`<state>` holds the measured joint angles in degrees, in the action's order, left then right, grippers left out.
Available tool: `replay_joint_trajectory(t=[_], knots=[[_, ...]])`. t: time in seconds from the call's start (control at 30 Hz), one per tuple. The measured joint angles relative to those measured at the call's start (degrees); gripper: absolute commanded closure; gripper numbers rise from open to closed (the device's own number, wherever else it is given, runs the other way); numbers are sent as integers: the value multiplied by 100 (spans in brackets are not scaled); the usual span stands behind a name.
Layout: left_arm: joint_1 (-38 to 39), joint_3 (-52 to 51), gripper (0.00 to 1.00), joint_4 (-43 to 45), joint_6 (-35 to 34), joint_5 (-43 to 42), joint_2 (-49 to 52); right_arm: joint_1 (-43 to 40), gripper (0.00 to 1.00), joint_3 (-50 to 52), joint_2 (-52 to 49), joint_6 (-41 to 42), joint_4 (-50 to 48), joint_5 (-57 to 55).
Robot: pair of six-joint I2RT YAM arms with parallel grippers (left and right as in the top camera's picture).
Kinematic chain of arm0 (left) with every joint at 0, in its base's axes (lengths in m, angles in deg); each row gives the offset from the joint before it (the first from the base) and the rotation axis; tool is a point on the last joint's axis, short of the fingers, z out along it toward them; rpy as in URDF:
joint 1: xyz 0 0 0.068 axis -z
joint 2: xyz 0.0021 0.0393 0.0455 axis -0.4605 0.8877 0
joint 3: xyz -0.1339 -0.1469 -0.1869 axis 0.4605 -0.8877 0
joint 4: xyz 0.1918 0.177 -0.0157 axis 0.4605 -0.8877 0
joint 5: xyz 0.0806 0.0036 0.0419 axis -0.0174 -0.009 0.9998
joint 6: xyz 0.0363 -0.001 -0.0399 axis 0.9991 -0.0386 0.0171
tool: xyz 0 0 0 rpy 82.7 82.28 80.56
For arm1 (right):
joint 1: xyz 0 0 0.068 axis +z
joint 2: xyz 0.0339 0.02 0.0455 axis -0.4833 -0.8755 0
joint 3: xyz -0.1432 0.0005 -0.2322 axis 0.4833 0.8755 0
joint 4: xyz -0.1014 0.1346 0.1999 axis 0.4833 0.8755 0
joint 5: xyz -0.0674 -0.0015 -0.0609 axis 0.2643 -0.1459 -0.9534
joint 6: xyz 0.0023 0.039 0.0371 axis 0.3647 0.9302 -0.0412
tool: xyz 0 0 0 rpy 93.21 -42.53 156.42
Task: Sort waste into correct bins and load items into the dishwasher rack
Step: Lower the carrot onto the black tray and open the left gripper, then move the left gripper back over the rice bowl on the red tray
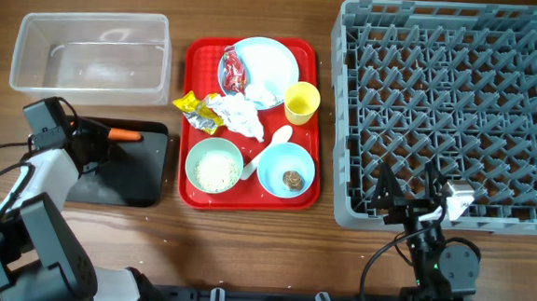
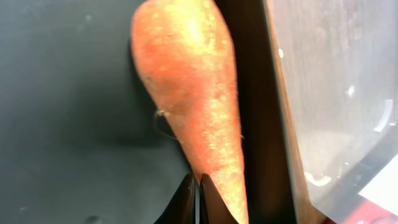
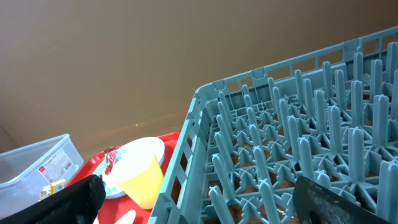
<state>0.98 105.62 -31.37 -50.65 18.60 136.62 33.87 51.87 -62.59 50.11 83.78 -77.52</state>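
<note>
The orange carrot [image 1: 127, 134] [image 2: 193, 93] lies in the black tray [image 1: 136, 175] along its wall [image 2: 252, 124], next to the clear tub [image 1: 87, 55]. My left gripper [image 1: 101, 134] [image 2: 198, 198] is shut and empty, its tips at the carrot's thin end. On the red tray sit the light-blue plate [image 1: 269, 62] with a red wrapper [image 1: 234, 71], a yellow wrapper [image 1: 196, 111], tissues [image 1: 241, 116], yellow cup [image 1: 301, 102] [image 3: 140, 171], white spoon [image 1: 267, 149], green bowl of rice [image 1: 214, 166] and blue bowl [image 1: 276, 174] holding a brown lump [image 1: 292, 180]. My right gripper [image 1: 406, 192] [image 3: 205, 208] is open at the grey rack's [image 1: 448, 115] [image 3: 280, 137] front edge.
The red tray [image 1: 189, 194] stands between the black tray and the rack. Cables run along the table's front edge by both arm bases. The clear tub [image 3: 37, 168] also shows in the right wrist view, far left.
</note>
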Motion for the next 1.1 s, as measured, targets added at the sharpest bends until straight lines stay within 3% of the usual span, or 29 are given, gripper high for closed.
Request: replay_joint_trajectory(t=[0.57,0.93,1.1], knots=[[0,0,96,-293,319,-328,-284,0,0,0,0,0,0,0],[28,916,96,-2566,885,44,-1670,0,0,0,0,0,0,0],[584,1585,96,-3206,1209,162,-1825,0,0,0,0,0,0,0]])
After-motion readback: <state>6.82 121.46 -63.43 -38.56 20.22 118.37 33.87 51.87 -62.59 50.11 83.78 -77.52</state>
